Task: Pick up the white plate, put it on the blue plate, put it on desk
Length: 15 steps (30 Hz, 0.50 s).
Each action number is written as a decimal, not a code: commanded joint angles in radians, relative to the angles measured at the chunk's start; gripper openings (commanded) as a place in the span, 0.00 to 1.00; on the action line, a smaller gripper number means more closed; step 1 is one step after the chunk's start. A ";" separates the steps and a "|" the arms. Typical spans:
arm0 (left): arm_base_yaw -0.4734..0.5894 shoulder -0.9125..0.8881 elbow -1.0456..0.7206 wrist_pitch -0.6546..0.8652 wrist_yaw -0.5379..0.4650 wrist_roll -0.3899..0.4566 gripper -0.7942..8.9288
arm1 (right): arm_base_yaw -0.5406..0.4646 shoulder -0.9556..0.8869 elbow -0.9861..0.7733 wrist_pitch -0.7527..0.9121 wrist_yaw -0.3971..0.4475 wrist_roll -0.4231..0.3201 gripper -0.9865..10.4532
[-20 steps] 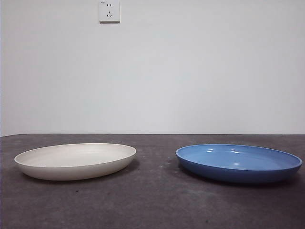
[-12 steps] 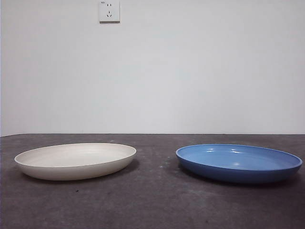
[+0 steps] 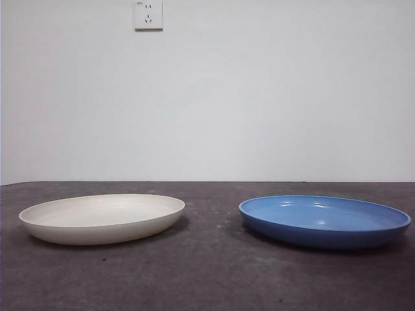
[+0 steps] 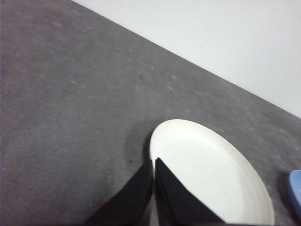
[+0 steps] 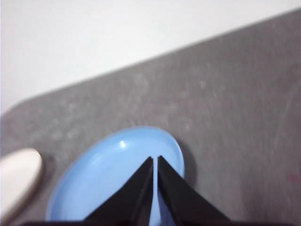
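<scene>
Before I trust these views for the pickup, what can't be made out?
- Left wrist view: the left gripper covers part of the white plate; the frame edge cuts the blue plate.
- Right wrist view: blurred; the right gripper covers part of the blue plate.
- Front view: neither arm appears.

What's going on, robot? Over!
Left gripper shut, short of white plate. Right gripper shut, short of blue plate. Plates apart on desk. Nothing between them.

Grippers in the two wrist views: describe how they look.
The left gripper and the right gripper look alike: each has two plain matte black fingers, wide at the base and tapering to narrow tips. No cables, markings or labels show, and the arms themselves are out of view.
</scene>
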 commanded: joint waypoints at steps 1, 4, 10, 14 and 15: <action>0.002 0.008 0.070 -0.013 0.003 -0.016 0.09 | -0.001 -0.002 0.069 -0.004 0.007 0.018 0.09; 0.002 0.032 0.137 -0.057 0.003 -0.015 0.09 | -0.001 0.000 0.145 -0.037 0.010 0.012 0.09; 0.002 0.128 0.303 -0.153 0.012 0.036 0.09 | 0.000 0.071 0.306 -0.129 0.025 -0.033 0.09; 0.002 0.233 0.436 -0.257 0.072 0.136 0.09 | 0.000 0.166 0.419 -0.233 0.021 -0.084 0.09; 0.002 0.266 0.472 -0.296 0.087 0.164 0.09 | 0.000 0.196 0.451 -0.270 0.013 -0.099 0.09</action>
